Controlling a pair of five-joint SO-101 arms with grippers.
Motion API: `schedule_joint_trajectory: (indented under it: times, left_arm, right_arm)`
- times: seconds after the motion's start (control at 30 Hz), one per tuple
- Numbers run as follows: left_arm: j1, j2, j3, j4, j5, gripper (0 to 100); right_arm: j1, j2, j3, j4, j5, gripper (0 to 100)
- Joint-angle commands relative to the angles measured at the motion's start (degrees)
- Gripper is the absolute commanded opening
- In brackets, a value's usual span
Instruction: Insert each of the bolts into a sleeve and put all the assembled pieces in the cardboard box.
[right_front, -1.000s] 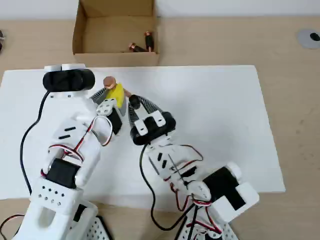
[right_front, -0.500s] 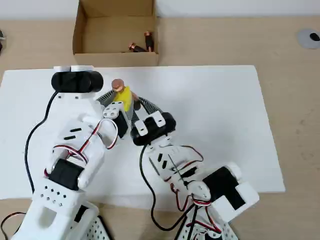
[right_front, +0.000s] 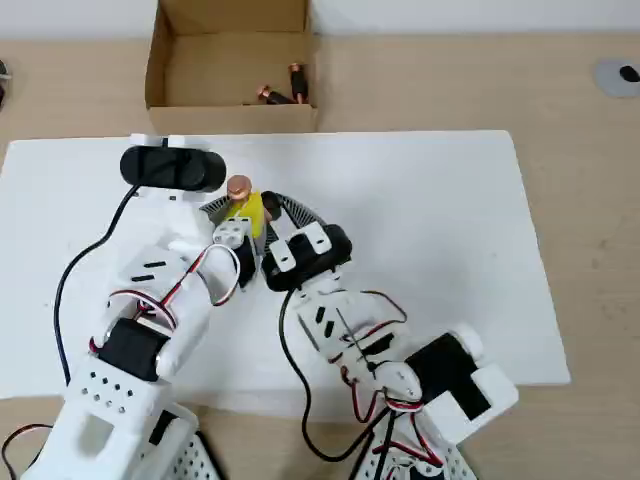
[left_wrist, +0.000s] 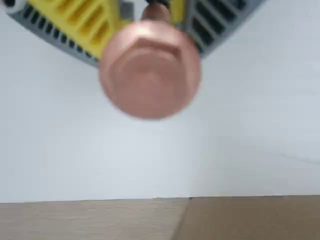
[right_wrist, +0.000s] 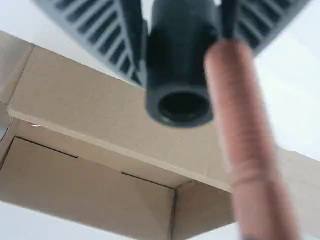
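- Left gripper (right_front: 236, 204): its fingers (left_wrist: 75, 20) are closed on the shank of a copper bolt (left_wrist: 150, 70), just behind the broad head. The bolt is held in the air just short of the near wall of the cardboard box (right_front: 160, 70).
- Right gripper (right_front: 283, 210): its fingers (right_wrist: 100, 25) are clamped around a dark sleeve (right_wrist: 182, 65), whose open bore faces the wrist camera. The bolt's shank runs alongside the sleeve's mouth, not inside it.
- Two assembled pieces (right_front: 282, 95) lie inside the box, against its near wall toward one corner.
- White sheet (right_front: 450, 250) on the counter (right_front: 580, 200), spread in front of the box.
- Handling (judged): both parts look small, light and rigid. The smooth metal bolt could swivel in a loose grip and is best held near the head, leaving the shank free. The round sleeve is best held mid-length, leaving the mouth clear.
- Hard to make out: the bolt's head is cut off in the right wrist view. Whether shank and sleeve rim touch cannot be told. The sleeve's far end is hidden between the fingers.
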Motion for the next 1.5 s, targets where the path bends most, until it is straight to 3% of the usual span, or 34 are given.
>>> schedule_joint_trajectory:
  times: [0.0,0.33,0.8,1.07,1.47]
  left_arm:
    - [0.44,-1.36,-4.31,-0.18,-0.35,1]
    - [-0.79,-1.45,-4.66,-5.54,-0.44,1]
    - [-1.14,-1.45,-4.22,-5.71,-2.9,1]
    - [-1.67,-1.45,1.49,-12.13,-2.99,1]
    - [-1.23,-1.45,4.04,-12.04,-4.13,1]
  right_arm:
    - [-0.75,-1.98,0.13,-1.58,0.7,1.0]
    - [-0.75,-1.98,0.13,-1.58,0.7,1.0]
    - [-0.75,-1.98,0.31,-1.58,0.7,1.0]
    - [-0.75,-1.98,0.31,-1.58,0.7,1.0]
    - [-0.75,-2.07,0.31,-1.58,0.7,1.0]
